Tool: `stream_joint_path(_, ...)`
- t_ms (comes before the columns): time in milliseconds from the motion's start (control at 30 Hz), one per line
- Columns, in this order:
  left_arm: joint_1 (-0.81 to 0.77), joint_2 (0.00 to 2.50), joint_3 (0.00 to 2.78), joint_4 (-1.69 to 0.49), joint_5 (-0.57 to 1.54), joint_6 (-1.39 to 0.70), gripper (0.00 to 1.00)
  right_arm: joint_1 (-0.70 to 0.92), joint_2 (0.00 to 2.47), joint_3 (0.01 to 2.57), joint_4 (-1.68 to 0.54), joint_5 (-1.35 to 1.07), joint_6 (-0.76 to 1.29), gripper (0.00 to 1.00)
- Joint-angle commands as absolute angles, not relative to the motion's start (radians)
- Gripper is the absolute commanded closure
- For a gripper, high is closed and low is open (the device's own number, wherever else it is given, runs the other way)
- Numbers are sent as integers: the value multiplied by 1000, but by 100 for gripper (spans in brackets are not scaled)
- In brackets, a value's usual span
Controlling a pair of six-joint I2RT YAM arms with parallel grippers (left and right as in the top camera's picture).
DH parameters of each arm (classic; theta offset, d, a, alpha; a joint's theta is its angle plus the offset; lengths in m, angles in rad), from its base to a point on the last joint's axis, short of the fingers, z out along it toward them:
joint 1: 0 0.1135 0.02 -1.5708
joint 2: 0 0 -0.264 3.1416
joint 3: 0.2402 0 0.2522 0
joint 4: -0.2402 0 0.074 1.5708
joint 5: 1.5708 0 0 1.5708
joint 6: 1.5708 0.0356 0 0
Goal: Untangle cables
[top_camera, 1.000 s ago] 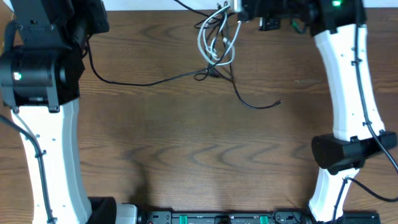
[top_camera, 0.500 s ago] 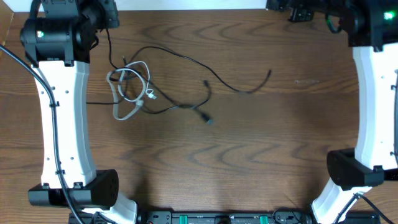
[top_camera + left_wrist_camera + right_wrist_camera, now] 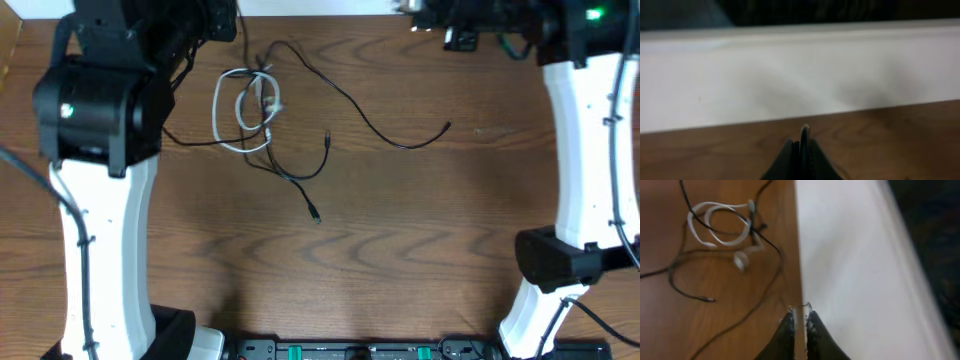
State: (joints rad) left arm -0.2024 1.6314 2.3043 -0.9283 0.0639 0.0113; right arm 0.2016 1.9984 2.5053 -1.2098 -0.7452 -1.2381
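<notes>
Ahead-left of my right fingers (image 3: 787, 330): cable knot, hanging above the wood table (image 3: 670, 330).
White cable (image 3: 720, 222) is a short, soft, rubbery loop. Black cable (image 3: 347, 100) is thin, limp and matte, threaded through it, with small hard plug ends. All light, so it'll drag as one; I'd pinch a free plug end. Right fingers nearly together, can't tell if fully closed, empty. Left fingers (image 3: 790, 160) pressed closed, a black cable held in them, the knot out of their sight.

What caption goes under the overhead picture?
A looped white cable tangled with a long black cable above a wooden table.
</notes>
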Motion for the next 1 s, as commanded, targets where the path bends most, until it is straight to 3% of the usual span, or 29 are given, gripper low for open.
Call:
stream_joint_path(0,-250,1610,2381,-947,102,-13,93,257,2060,2505,-1238,-777,-1229,83)
stream_joint_path(100,-277,1608,2411,-971,105,-20,93,292,2104,2505,-1254,-777,-1229,72)
stream_joint_path(267,-322,1604,2471,-1021,105,-25,92,366,2186,2505,-1265,-781,-1233,73)
stream_joint_path(967,-387,1601,2492,-1065,172,-33,92,507,2293,2505,-1216,-834,-1206,56)
